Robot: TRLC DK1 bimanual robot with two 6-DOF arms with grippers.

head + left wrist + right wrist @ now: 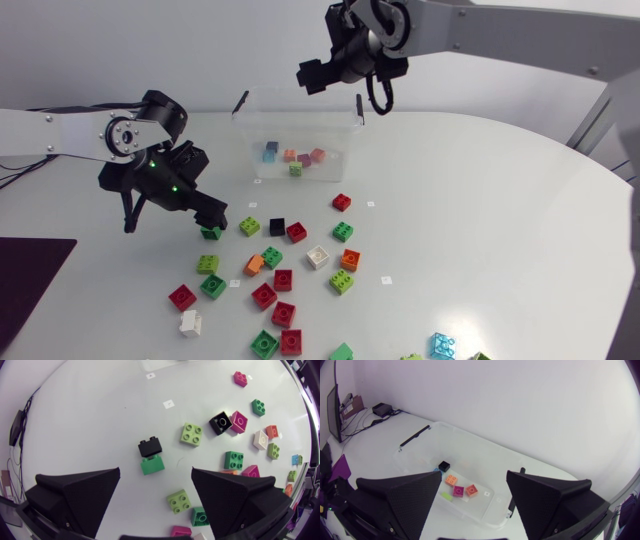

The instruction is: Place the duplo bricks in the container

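Spread fingers (80,495), black brick (150,447) touching green brick (152,465) ahead

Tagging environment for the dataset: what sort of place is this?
Probably a robotics lab bench: left arm and right arm over a white table, scattered duplo bricks, and a clear container holding a few.

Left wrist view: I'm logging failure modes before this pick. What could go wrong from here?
1. The open left hand hovers over a green brick with a black brick right against it. Closing might catch both or flick one away.
2. A light green brick lies close beside the hand and might get knocked on the way down.
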